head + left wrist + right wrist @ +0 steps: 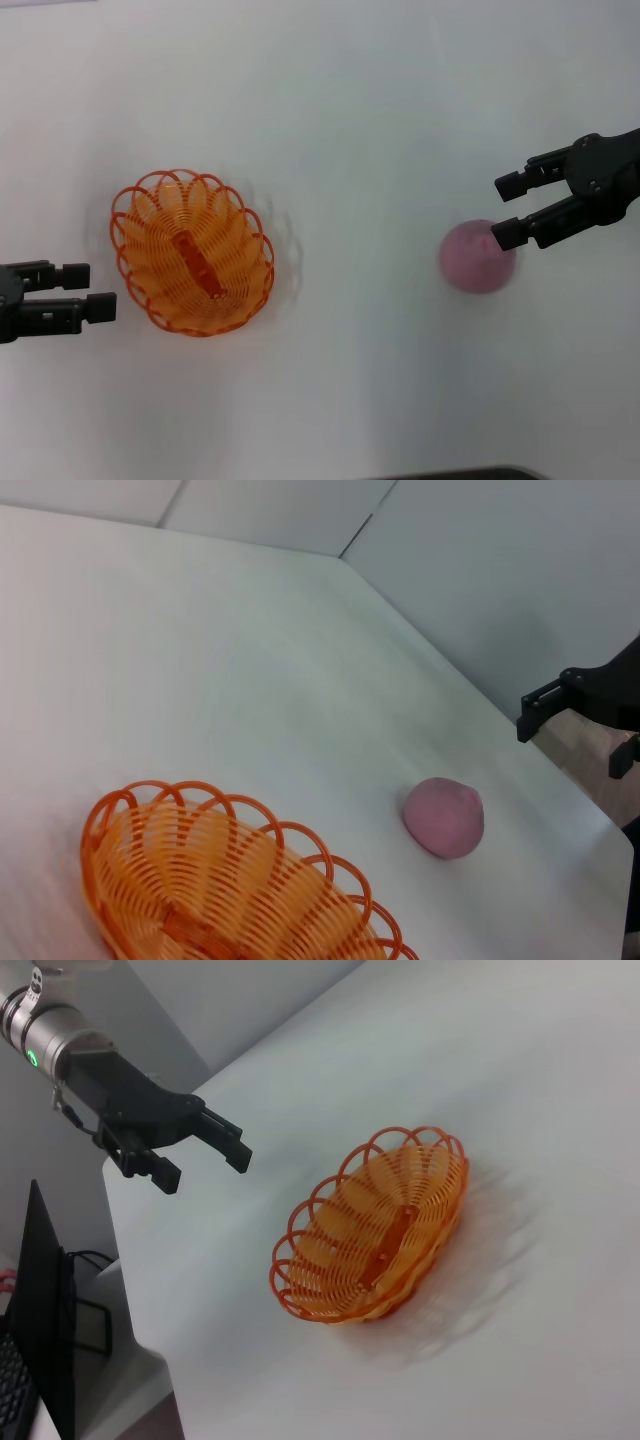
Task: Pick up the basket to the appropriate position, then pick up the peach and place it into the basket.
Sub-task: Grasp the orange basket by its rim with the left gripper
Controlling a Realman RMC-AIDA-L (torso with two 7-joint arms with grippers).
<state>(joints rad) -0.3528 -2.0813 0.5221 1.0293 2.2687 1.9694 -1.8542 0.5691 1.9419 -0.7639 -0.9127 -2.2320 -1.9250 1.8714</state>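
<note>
Orange looped wire forms the basket (192, 252), an oval with a scalloped rim that sits empty on the white table (350, 100), toward the robot's left. No brand, label or writing can be read on it or on anything else in view; the only mark is a small green light on the left arm's wrist, seen from the right wrist camera. A darker orange strip runs along the basket's floor, but what it is cannot be made out. The basket's outline is sharp in the head view, with a faint shadow of the rim on its right side, and the left wrist view cuts off its near end.

The left gripper (94, 290) hovers just beside the basket's left end, not touching it, with its fingers parted and nothing between them. The left arm runs off the frame edge.

The peach (478, 256), a matte pink ball, rests on the table well apart from the basket, toward the robot's right. The right gripper (506, 210) is spread wide and holds nothing; its lower fingertip overlaps the peach's upper right edge in the head view, and whether it touches the fruit cannot be told. The left wrist view shows this gripper only partly, cut by the frame.
</note>
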